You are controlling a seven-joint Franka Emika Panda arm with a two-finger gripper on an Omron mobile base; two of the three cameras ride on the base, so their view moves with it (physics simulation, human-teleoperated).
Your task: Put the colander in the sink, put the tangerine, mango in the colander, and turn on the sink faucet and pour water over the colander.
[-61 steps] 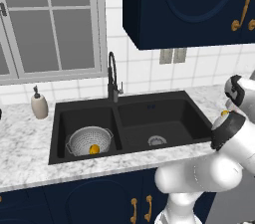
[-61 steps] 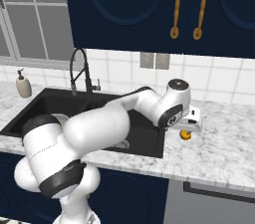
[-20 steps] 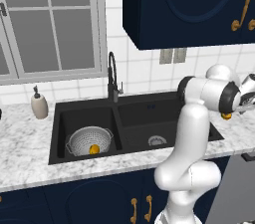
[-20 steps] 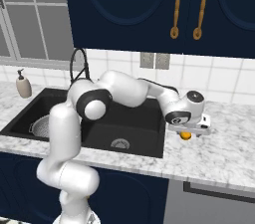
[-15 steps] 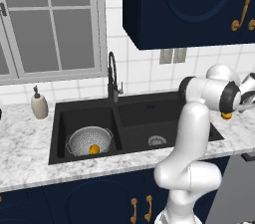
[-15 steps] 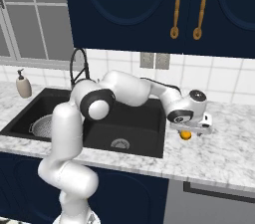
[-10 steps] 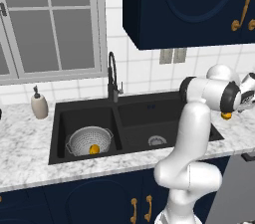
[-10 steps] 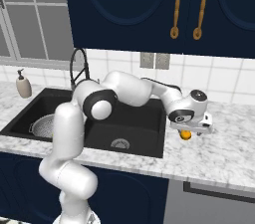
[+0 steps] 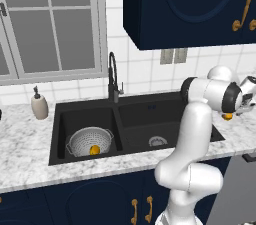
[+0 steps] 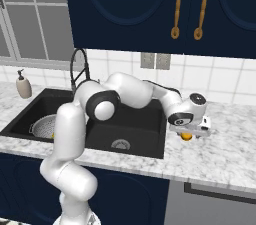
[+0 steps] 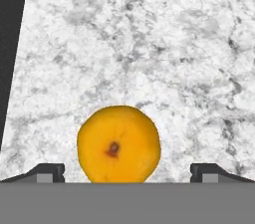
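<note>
Two fruits lie well apart. One small orange-yellow fruit (image 9: 93,149) sits inside the colander (image 9: 90,141), which rests in the left basin of the sink (image 9: 135,119), near its front wall. The other fruit is the tangerine (image 11: 118,144): it lies on the marbled table (image 10: 230,144) to the right of the sink, and the gripper (image 10: 192,134) hangs directly over it. In the hand view the tangerine shows round and orange with a dark spot at its middle, centred between the two dark fingertips (image 11: 47,172), which stand wide on either side of it with bare marble showing in the gaps. The jaws are fully open and have hold of nothing; the fruit rests on the table, untouched by either tip as far as the hand view shows.

From the right base view the arm reaches out over the right basin, wrist bent down at the table's near right part, and the tangerine peeks out orange just beneath the hand. From the left base view the same fruit shows as a small orange dot under the white wrist at the far right.

The sink faucet (image 9: 113,77) rises black behind the divider between the basins. A beige soap bottle (image 9: 39,104) stands on the table left of the sink, below the window (image 9: 50,24).
</note>
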